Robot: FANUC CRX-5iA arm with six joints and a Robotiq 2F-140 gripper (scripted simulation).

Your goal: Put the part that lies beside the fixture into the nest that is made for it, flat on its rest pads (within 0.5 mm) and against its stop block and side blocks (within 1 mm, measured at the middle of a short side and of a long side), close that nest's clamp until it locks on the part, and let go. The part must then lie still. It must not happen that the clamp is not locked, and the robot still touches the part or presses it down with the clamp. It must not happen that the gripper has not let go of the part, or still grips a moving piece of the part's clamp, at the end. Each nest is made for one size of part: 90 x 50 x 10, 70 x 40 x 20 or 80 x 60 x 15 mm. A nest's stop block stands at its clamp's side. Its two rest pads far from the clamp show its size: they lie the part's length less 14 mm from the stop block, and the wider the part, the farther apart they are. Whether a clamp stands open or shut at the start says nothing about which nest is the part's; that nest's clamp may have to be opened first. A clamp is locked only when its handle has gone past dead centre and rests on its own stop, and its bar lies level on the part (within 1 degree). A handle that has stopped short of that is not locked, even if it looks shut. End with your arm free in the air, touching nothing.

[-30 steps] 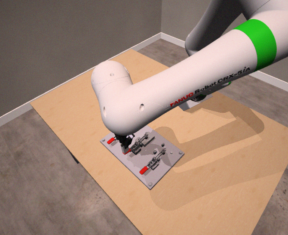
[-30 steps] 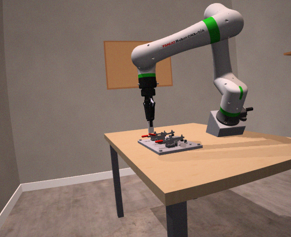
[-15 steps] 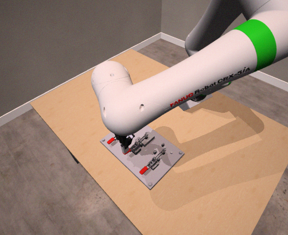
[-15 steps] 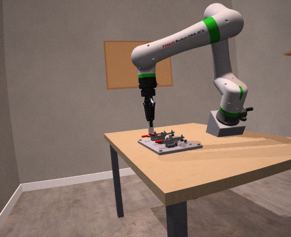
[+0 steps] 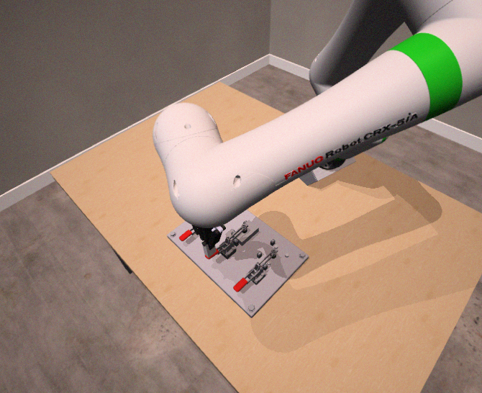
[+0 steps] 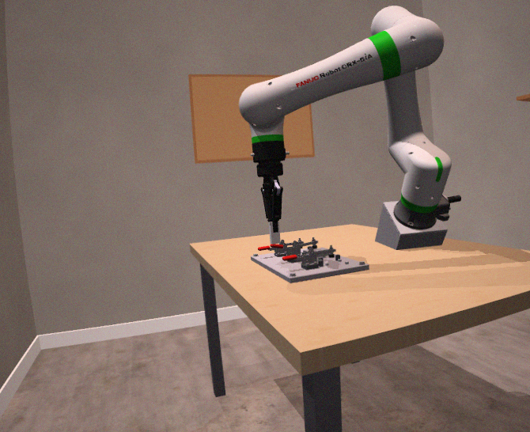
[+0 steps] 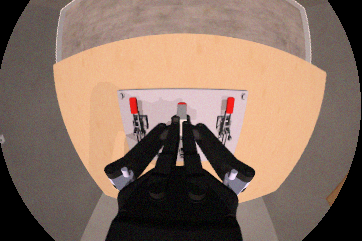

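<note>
The grey base plate bears three toggle clamps. My gripper points down, fingers together and empty, tips at the middle clamp's red handle. Whether they touch it I cannot tell. This handle lies low. A grey block, apparently the part, lies in the middle nest under the clamp's bar. Its seating and the bar's exact angle are too small to tell. In the wrist view the fingers hide most of that nest.
One outer clamp's red handle and the other's lie low on either side of the middle clamp. Bolts stand at the plate's corners. The robot's base block stands behind on the wooden table.
</note>
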